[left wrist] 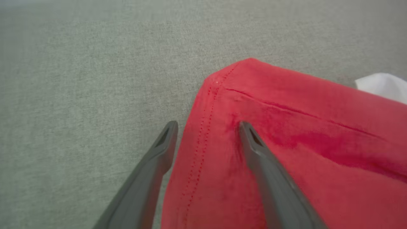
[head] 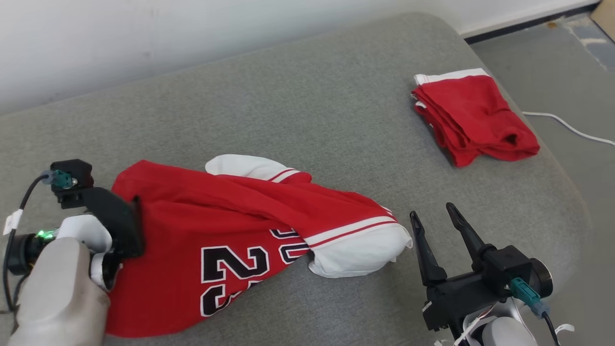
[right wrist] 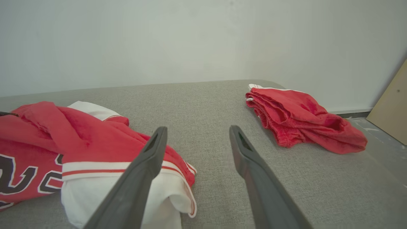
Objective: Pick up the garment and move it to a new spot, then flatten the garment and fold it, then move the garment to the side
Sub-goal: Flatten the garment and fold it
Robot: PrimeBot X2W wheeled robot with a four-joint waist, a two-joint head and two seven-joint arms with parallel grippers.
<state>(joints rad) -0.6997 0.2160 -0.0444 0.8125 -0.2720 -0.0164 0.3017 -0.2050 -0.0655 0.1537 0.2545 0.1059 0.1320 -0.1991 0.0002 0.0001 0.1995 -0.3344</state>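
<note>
Left gripper [left wrist: 207, 124] is spread wide and straddling the stitched edge of the garment [head: 216, 216]: one finger lies over the red cloth, which dimples at its tip, and the other sits just off the edge above the bare grey cushion [head: 312, 96]. Nothing is pinched between them. The garment is a red jersey with white sleeves and a black, white-edged number, lying crumpled across the near left of the cushion, one white sleeve poking out at its far side and the other bunched at its right end. Over on my other side, the right gripper [head: 431, 210] hangs open and empty, just beside that bunched sleeve. At the cushion's far right, a folded red cloth [head: 473, 117] with a white band lies well apart from the jersey. Beyond it, a white cable [head: 567, 126] trails over the grey floor [head: 552, 62], and a pale wall [head: 144, 29] runs behind.
</note>
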